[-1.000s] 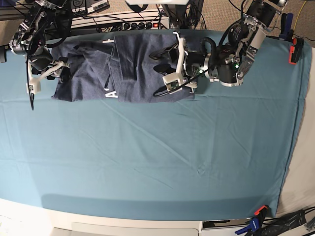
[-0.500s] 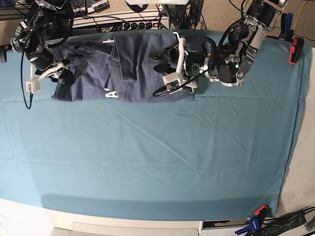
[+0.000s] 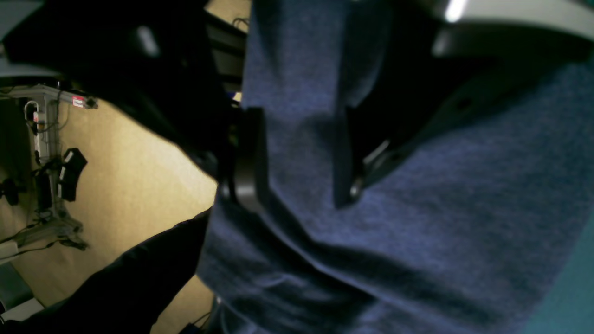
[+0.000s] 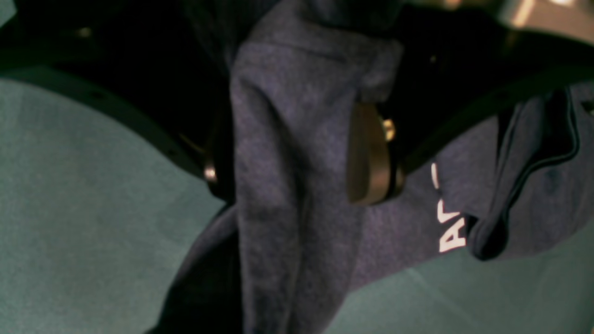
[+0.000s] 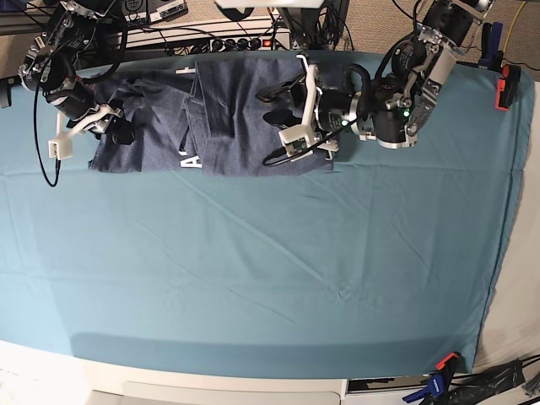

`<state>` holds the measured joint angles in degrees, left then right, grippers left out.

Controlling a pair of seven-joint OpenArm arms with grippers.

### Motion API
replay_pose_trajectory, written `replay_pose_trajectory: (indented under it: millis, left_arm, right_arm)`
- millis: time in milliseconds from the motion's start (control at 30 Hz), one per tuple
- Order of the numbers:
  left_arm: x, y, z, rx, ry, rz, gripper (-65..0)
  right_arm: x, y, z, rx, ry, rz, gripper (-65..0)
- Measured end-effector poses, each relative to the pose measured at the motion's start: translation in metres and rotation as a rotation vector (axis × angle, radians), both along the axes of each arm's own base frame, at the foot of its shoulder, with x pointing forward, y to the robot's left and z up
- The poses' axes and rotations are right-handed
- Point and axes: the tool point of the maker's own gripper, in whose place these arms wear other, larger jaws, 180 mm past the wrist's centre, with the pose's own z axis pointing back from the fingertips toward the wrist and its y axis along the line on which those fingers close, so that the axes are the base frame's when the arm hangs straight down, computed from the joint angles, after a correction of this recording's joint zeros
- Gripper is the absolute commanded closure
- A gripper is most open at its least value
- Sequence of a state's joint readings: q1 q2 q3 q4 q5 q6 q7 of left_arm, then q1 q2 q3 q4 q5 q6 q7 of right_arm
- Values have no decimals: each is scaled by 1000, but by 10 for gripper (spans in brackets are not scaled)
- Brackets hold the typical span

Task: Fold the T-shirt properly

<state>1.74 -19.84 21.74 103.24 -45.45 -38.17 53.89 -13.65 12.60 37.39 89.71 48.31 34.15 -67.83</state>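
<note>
The T-shirt [image 5: 211,126] lies bunched along the far edge of the teal-covered surface [image 5: 270,278], its white lettering [image 4: 452,227] showing at the near hem. The step in hand looks like a one-handed grasp: the right tool [image 4: 297,157] stands spread wide with a thick roll of the shirt's cloth between its pads at the shirt's one end, and the left tool [image 3: 301,162] stands still and part open over the other end. Next, I judge, the right tool must close on the cloth at its end while the left stays still.
</note>
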Motion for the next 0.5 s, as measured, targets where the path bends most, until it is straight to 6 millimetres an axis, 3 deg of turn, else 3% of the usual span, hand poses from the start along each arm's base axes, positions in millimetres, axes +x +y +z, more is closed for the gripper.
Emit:
replay_pose_trajectory:
  millis: [167, 367, 500]
  left_arm:
    - [0, 0, 0, 0, 0, 0, -249]
    - [0, 0, 0, 0, 0, 0, -249]
    - [0, 0, 0, 0, 0, 0, -249]
  right_arm:
    - [-1, 0, 0, -1, 5, 2, -333]
    - [-4, 0, -3, -4, 24, 6, -161]
    - [-5, 0, -4, -2, 33, 7, -81]
